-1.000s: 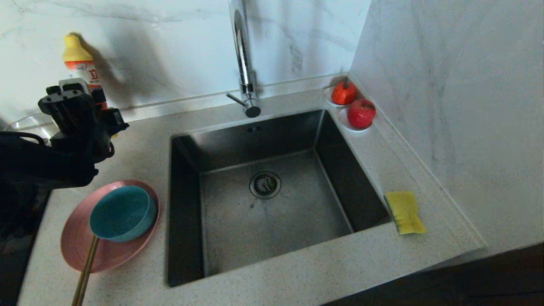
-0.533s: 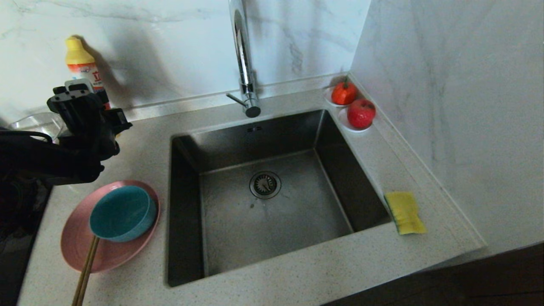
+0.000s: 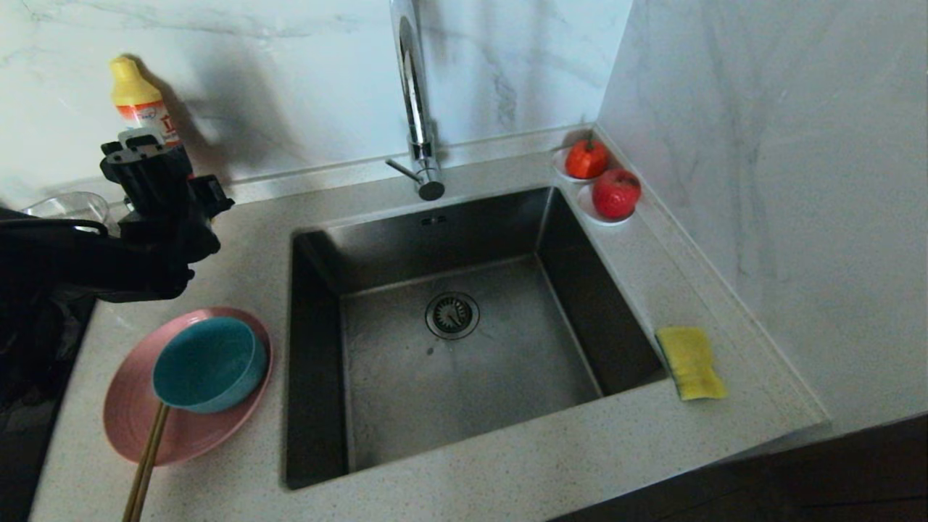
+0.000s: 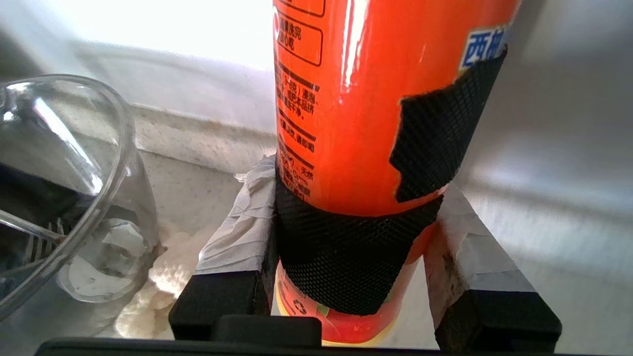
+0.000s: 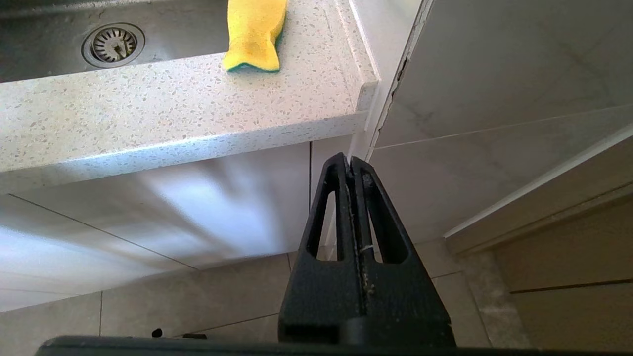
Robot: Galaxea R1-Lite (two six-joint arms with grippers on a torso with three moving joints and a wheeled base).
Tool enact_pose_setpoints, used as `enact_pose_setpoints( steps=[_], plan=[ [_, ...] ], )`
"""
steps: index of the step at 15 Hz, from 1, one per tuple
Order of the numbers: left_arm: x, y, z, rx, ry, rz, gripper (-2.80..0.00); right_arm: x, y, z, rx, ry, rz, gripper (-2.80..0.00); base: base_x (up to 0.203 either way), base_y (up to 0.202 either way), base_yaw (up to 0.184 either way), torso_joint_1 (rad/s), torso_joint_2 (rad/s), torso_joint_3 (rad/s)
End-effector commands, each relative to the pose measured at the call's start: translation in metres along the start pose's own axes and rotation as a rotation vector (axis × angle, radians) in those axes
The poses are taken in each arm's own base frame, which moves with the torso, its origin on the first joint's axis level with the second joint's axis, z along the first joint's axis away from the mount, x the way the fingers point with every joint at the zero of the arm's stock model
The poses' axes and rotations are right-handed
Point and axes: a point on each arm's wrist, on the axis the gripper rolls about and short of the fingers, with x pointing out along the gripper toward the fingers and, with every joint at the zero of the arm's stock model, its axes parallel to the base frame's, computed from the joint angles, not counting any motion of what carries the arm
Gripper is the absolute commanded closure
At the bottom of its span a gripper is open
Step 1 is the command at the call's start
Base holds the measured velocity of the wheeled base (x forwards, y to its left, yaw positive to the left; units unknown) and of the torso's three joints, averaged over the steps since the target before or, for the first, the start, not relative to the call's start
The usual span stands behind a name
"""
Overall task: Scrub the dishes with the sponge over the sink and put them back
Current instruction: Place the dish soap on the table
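Note:
The pink plate [image 3: 130,428] lies on the counter left of the sink [image 3: 507,377], with the teal bowl [image 3: 210,362] on it and the chopsticks [image 3: 148,457] leaning off its front. On the counter right of the sink lies the yellow sponge [image 3: 690,361] [image 5: 254,34]. Behind the plate, near the back wall, my left gripper [image 3: 148,170] [image 4: 356,180] is shut on the lower part of an orange detergent bottle [image 3: 138,98] [image 4: 376,99] with a yellow cap. My right gripper [image 5: 352,160] hangs shut and empty below the counter's front edge, out of the head view.
A clear glass bowl [image 3: 69,206] [image 4: 64,198] stands just left of the bottle. The chrome tap [image 3: 415,94] rises behind the sink. Two red fruits on white saucers [image 3: 615,193] sit in the back right corner. A marble wall bounds the counter on the right.
My left gripper has moved back and a little right, towards the wall, with the bottle between its fingers. The dishes, the sponge and the right arm have stayed put.

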Motion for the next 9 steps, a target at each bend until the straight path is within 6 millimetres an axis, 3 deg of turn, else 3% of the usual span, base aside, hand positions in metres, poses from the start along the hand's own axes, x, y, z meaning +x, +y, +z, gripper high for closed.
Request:
enact_pose_setpoints(
  steps=[1,9],
  plan=[
    [0.003,-0.007,-0.004,-0.052,-0.014,0.014,0.00,0.000,0.000,0.000,0.001,0.002,0.000,0.00,0.000,0.000,0.000,0.000,0.00,0.000],
    [0.005,-0.020,-0.032,-0.061,-0.131,0.073,0.00,0.000,0.000,0.000,0.000,0.000,0.000,0.00,0.000,0.000,0.000,0.000,0.00,0.000]
  ],
)
